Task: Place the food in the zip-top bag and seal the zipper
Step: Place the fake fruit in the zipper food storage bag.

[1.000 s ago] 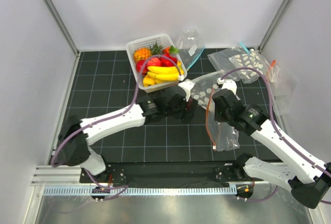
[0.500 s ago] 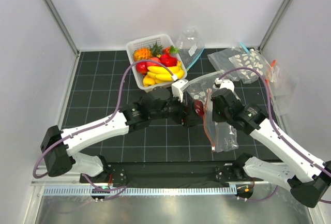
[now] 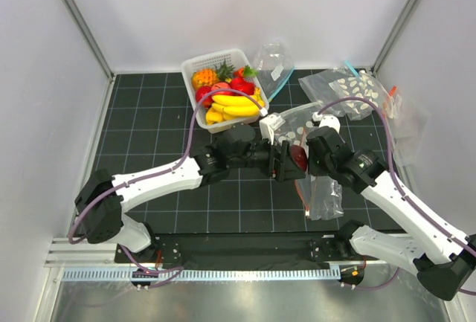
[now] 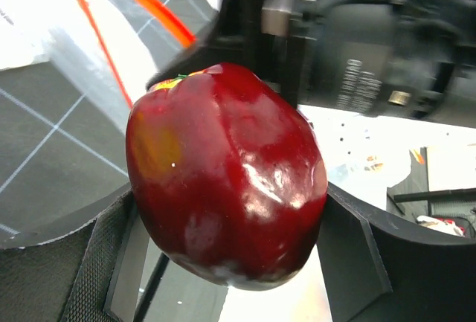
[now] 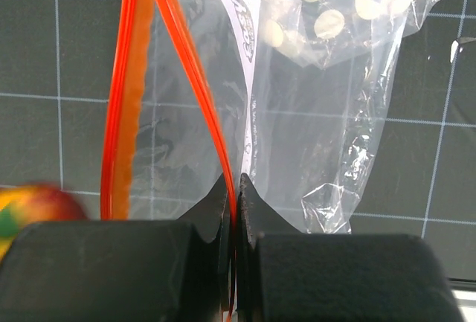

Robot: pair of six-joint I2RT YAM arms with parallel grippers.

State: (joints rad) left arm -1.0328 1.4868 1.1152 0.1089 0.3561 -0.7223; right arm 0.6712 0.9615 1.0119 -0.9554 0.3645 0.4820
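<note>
Fingers [image 4: 355, 251] of the left gripper [image 4: 232, 251] stood wide around a dark red apple [image 4: 227, 181] they held; the right gripper [image 5: 232, 197] was pinched tight on the zip-top bag's [image 5: 249, 114] orange-red zipper [image 5: 126, 114].

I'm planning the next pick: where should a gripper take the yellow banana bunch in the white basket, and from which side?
Probably across the middle of the banana bunch, coming straight down from above. It lies on top of the other fruit, its length running across the basket, so jaws can span its narrow width, while the basket walls block a sideways approach.
</note>
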